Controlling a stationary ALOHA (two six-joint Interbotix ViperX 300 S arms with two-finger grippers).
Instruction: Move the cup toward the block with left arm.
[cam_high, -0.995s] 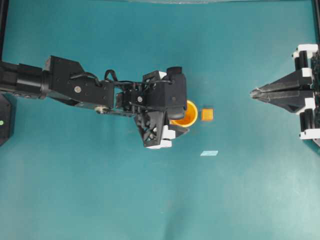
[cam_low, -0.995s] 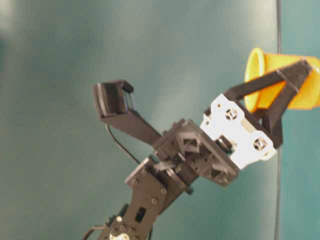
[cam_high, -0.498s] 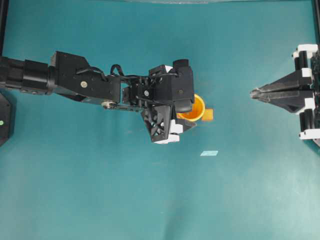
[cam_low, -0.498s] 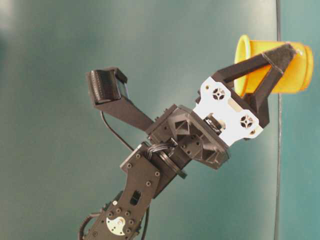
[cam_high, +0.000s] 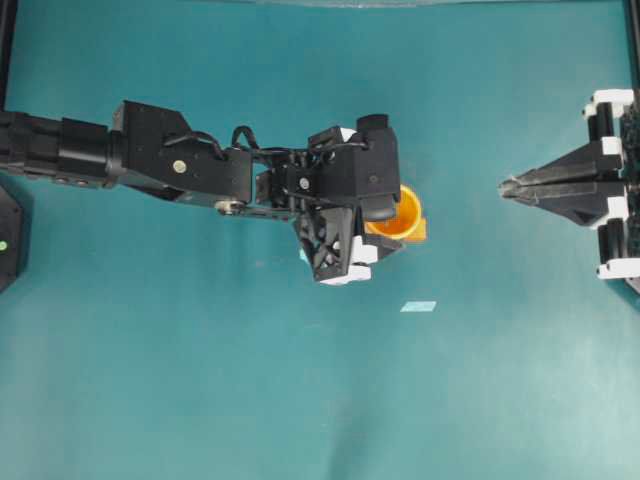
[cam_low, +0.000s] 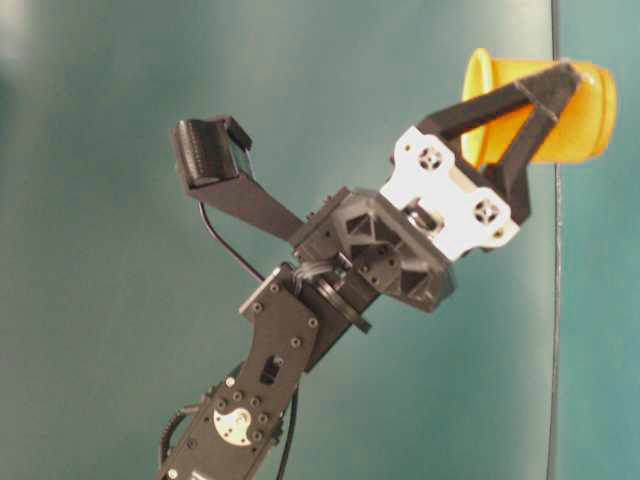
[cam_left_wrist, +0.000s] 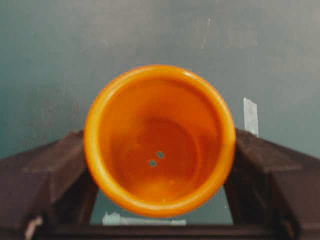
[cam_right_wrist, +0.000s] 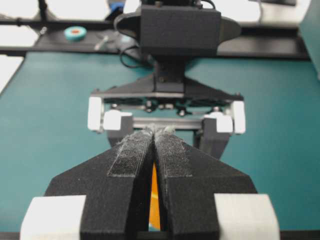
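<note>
Leftmost, left gripper (cam_high: 392, 232) clamped across the cup (cam_high: 405, 213), lifted and tipped, mouth facing the wrist camera. Likely light, stiff, slick plastic; best pinched across the sidewall. Just right, block (cam_high: 421, 231) mostly hidden. Farther right, right gripper (cam_high: 508, 186) closed, empty.

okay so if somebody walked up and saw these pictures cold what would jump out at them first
The bright orange cup near the middle of the teal table stands out first, clamped in the left gripper at the end of the long black left arm reaching in from the left of the overhead view. In the left wrist view the cup's open mouth sits in the middle of the frame. At the right edge, the right gripper sits shut, pointing toward the cup.
</note>
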